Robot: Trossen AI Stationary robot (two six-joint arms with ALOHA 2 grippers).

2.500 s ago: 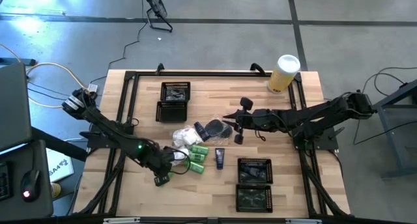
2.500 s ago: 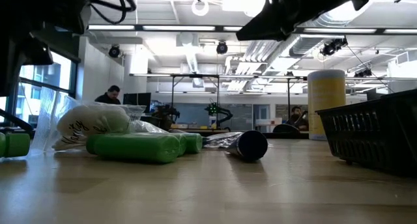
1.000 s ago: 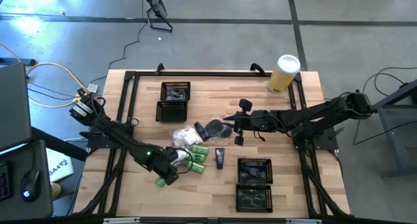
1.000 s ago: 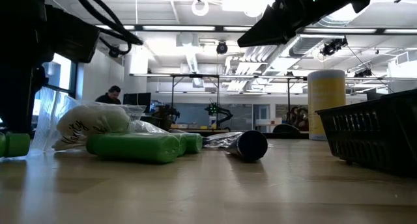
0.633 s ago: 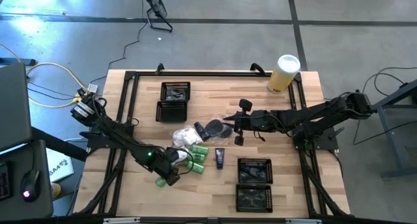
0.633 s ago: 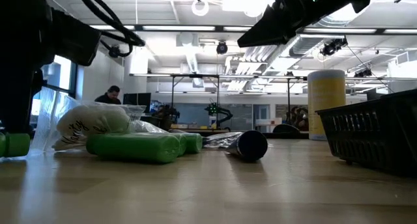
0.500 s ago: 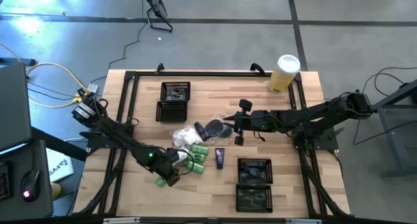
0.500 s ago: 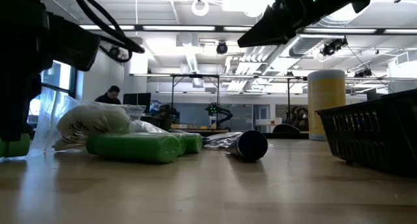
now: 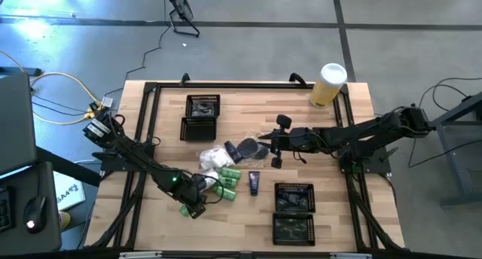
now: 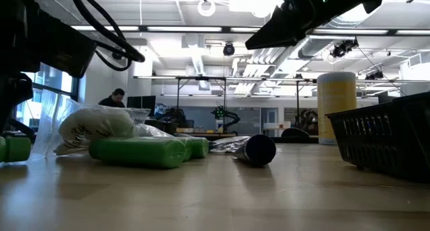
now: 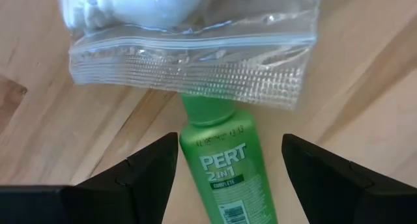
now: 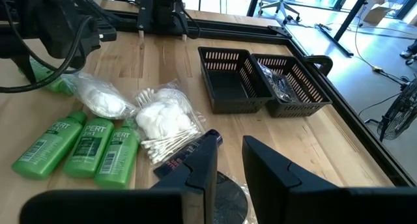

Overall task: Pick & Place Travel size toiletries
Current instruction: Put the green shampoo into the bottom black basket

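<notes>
- The left gripper (image 9: 197, 204) hung low over the table's (image 9: 331, 214) near-left part, fingers (image 11: 140, 168) spread wide, one on each side of a green bottle (image 11: 221, 162) that lay between them ungripped.
- A clear zip bag (image 11: 195, 45) with white contents lay over that bottle's cap end.
- The right gripper (image 9: 265, 145) hovered over the table's middle, just beside a dark round case (image 9: 248, 147); its fingers (image 12: 195, 165) stood a narrow gap apart with nothing seen held between them.
- The toiletries lay heaped mid-table: three more green bottles (image 12: 81, 144) side by side, a packet of cotton swabs (image 12: 163, 123) just beside them, another white-filled bag (image 12: 104, 101) near, and a dark tube (image 9: 254, 183) towards the front.
- From the low view, a green bottle (image 10: 138, 152) lay on its side before a bag (image 10: 94, 127), with the dark tube's round end (image 10: 259, 150) facing the camera.
- Two black mesh trays (image 9: 202, 117) sat at the far left of the table; one of them held a crinkly packet (image 12: 281, 84).
- Two more trays (image 9: 294, 211) sat at the near right.
- A yellow cylinder (image 9: 328, 84) with a white lid stood at the far right corner.
- A person (image 10: 113, 98) showed far off in the room behind.
</notes>
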